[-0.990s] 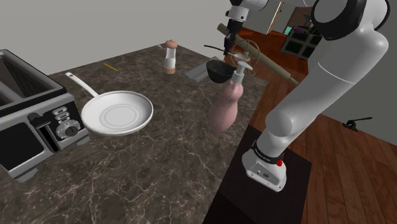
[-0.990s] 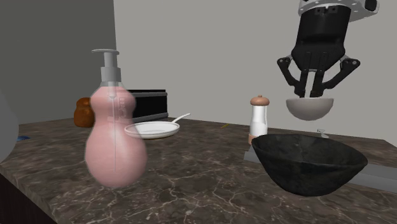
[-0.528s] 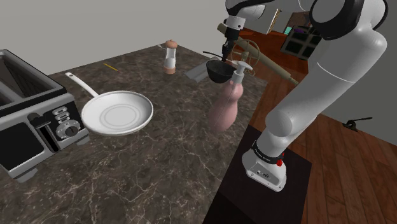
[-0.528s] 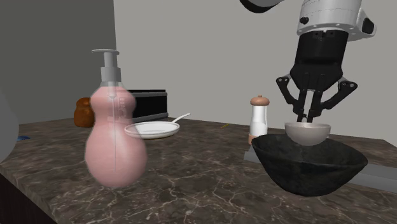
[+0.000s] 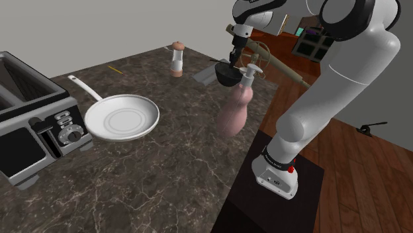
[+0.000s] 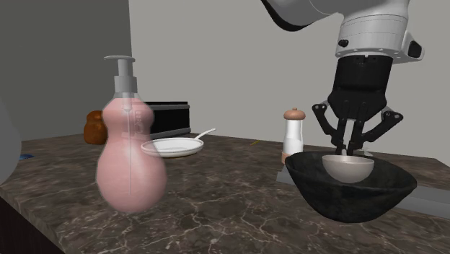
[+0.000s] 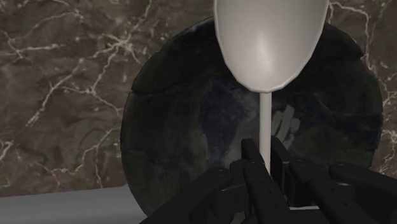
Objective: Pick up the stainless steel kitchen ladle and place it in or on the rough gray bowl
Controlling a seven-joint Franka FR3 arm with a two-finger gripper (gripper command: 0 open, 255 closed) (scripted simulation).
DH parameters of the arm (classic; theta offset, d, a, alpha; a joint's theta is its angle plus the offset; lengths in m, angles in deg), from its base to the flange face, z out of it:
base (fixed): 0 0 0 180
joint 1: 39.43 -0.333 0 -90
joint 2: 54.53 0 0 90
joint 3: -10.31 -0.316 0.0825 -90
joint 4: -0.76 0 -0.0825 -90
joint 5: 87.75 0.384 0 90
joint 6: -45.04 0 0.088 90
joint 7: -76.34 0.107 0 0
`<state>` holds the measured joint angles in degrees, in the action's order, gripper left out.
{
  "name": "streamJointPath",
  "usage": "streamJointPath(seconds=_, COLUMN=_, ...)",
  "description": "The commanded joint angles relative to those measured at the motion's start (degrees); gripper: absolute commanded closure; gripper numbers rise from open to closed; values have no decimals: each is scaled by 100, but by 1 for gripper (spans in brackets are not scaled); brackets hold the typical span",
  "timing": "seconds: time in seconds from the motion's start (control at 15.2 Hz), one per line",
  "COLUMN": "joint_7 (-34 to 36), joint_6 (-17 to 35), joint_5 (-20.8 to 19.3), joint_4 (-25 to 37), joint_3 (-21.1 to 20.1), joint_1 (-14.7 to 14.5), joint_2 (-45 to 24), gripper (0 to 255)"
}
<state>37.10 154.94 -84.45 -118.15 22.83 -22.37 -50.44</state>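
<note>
Tool: the tool [image 6: 351, 148] is seen pinching the ladle's thin handle, with a finger pressed against it from each side. It is hung upright over the bowl.
Ladle: the ladle [image 7: 272, 41] is held by its handle, close behind the cup, with the cup level and its open side up. It is drawn pale grey-white with a soft sheen.
Ladle's place: the cup is sunk below the bowl's rim, near the bowl's middle. Whether the bowl's floor is touched cannot be told.
Bowl: the bowl [image 6: 317, 193] is dark, almost black. It is set beside a grey slab [image 7: 57, 207] near the far corner of the bench [image 5: 165, 172], by the edge nearest the stand.
Other things: a pink soap dispenser [image 5: 236, 109] is stood near the bowl along the same edge. A pepper mill [image 5: 177, 59] is placed by the far edge. A white pan [image 5: 122, 118] is laid towards the bench's middle, and a toaster [image 5: 33, 126] is set at the opposite end.
Done: the pick-up is judged complete, since the ladle is clear of the bench and clasped. The carry is judged complete too, since the cup is inside the bowl.
Left: the handle is not yet released. The fingers are to be spread so that the ladle is left resting in the bowl, and the tool is then to be lifted clear.
Risk: once freed, the long handle may be tipped over the rim.
</note>
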Motion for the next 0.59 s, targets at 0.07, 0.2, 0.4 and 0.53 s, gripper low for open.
streamJointPath(seconds=0.07, joint_7=0, joint_6=9, joint_5=1, joint_4=-10, joint_3=0, joint_1=0, joint_2=0, gripper=255)
streamJointPath(seconds=0.2, joint_7=0, joint_6=9, joint_5=1, joint_4=-10, joint_3=0, joint_1=0, joint_2=0, gripper=255)
streamJointPath(seconds=0.4, joint_7=1, joint_6=9, joint_5=1, joint_4=-11, joint_3=-1, joint_1=-1, joint_2=1, gripper=0)
streamJointPath(seconds=0.53, joint_7=0, joint_6=9, joint_5=1, joint_4=-11, joint_3=-1, joint_1=-1, joint_2=1, gripper=0)
